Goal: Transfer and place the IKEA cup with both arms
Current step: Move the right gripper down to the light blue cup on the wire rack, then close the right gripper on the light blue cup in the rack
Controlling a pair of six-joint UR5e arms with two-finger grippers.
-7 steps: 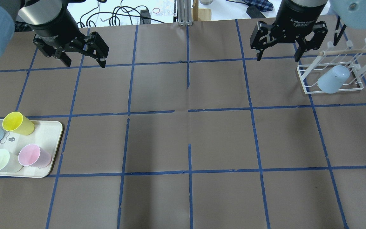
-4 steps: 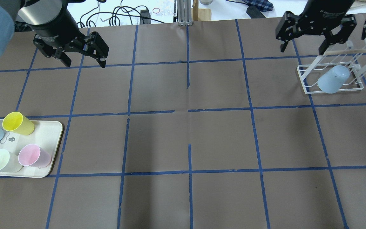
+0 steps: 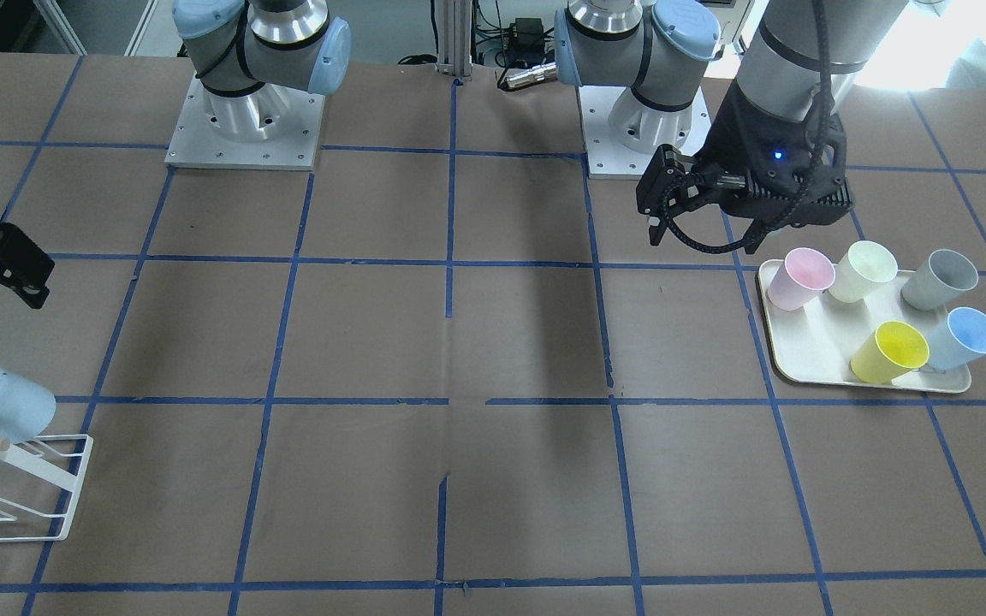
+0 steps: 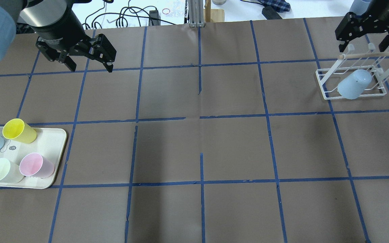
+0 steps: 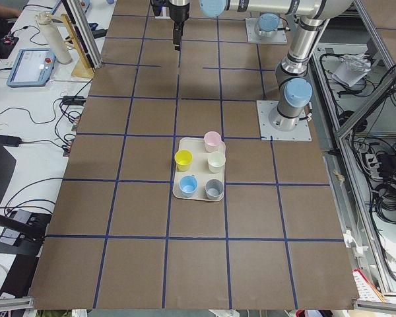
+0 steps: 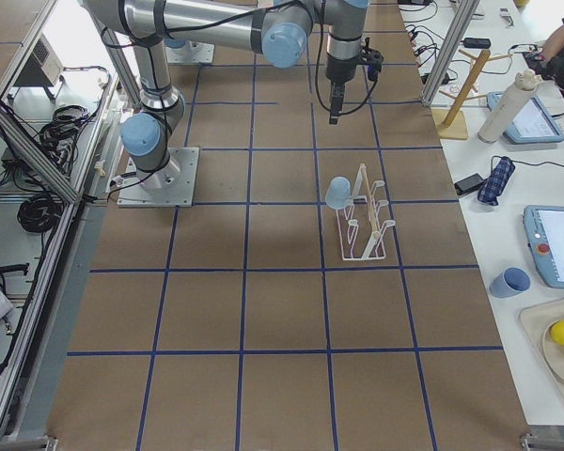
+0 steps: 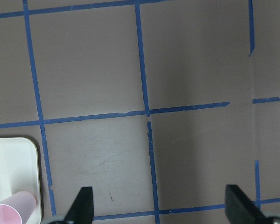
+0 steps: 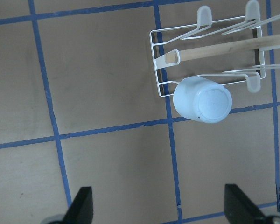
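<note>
IKEA cup (image 4: 354, 84): you see a pale light-blue tumbler, tapered and handleless, hung bottom-up and tilted on the white rack (image 4: 320, 81) near the table's far right corner.
Left gripper (image 4: 90, 67): jaws spread wide, empty, toward the left end.
Right gripper (image 4: 362, 47): jaws spread wide, empty, clear of your cup.
</note>
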